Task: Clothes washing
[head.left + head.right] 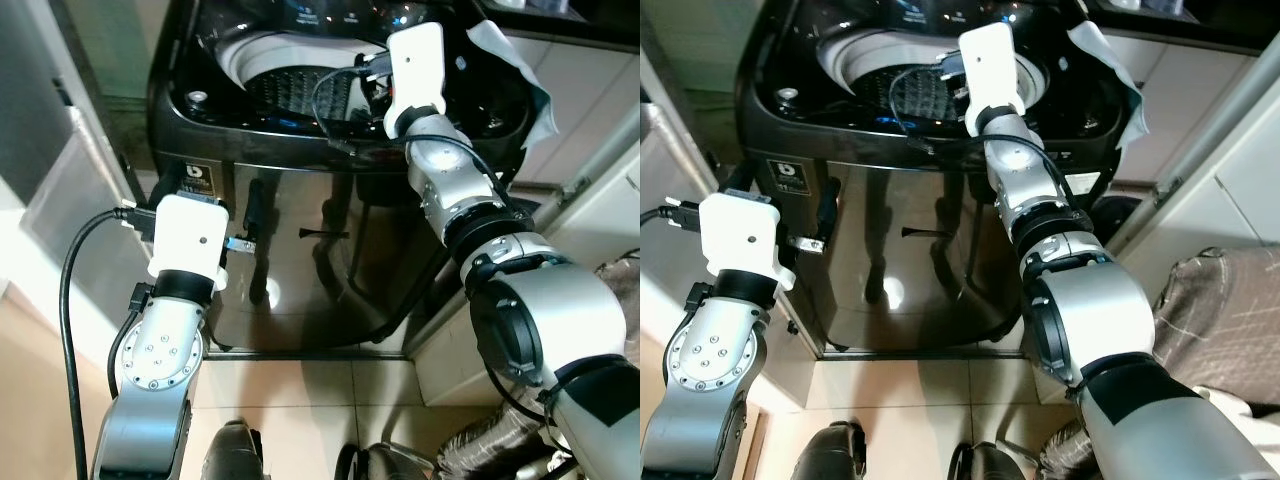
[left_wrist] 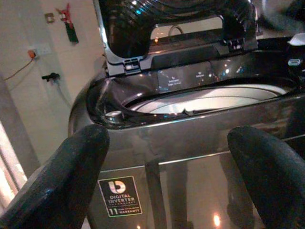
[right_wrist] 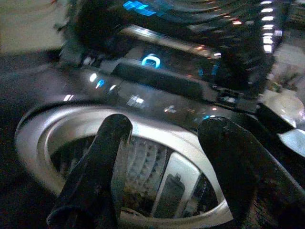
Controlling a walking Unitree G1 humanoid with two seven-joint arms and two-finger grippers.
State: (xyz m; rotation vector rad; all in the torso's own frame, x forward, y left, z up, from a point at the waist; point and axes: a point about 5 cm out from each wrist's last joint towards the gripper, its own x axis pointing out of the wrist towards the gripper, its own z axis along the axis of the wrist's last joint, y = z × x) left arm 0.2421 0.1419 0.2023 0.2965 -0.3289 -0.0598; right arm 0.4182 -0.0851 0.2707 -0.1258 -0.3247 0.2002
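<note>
Right gripper (image 3: 162, 157), fingers apart and empty, above the drum (image 3: 143, 167) of the open washer (image 1: 300, 250); left gripper (image 2: 167, 176) likewise apart; loading step, clothes needed next

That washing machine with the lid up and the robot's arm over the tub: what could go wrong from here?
The right gripper hangs open over the drum, with the raised lid just behind it; lifting carelessly, the arm might knock the lid down. Its loose black cable loops over the tub rim and could snag. The left gripper, also open, sits close to the washing machine's glossy front and might bump it.
</note>
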